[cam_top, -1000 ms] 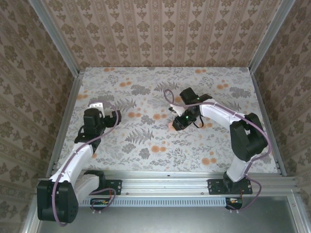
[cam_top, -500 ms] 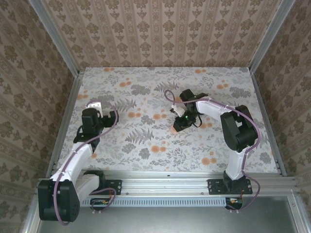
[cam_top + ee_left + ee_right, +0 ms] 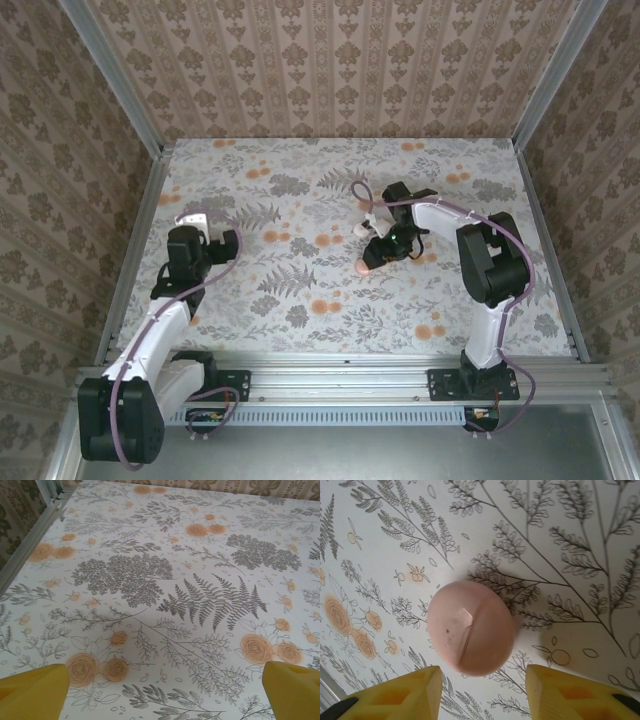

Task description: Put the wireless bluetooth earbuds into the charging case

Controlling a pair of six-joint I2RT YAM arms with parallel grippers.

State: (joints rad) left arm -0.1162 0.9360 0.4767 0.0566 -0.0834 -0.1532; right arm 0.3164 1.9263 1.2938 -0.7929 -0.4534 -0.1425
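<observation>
Right gripper (image 3: 482,694): jaws parted, released, nothing between them. Both yellow fingers (image 3: 395,692) stand at the near edge of the wrist view, with a strip of printed table (image 3: 580,540) in the gap.

Charging case (image 3: 470,627): pink, egg-shaped, lying on the table just ahead of the fingertips and set slightly left of the gap. It is apart from both fingers. A seam runs across the shell and looks closed (what is inside cannot be told). A soft shadow falls to its right.

Overhead view: the charging case (image 3: 361,267) lies right of the table's centre, just off the tip of the right gripper (image 3: 374,255), whose arm reaches in from the right side. Printed orange flowers (image 3: 325,240) sit near it on the left.

Left gripper (image 3: 162,690): jaws spread wide, empty. Its yellow fingers show at the two lower corners of its wrist view, above bare floral print. From overhead the left gripper (image 3: 198,222) is over the left part of the table, well apart from the charging case.
</observation>
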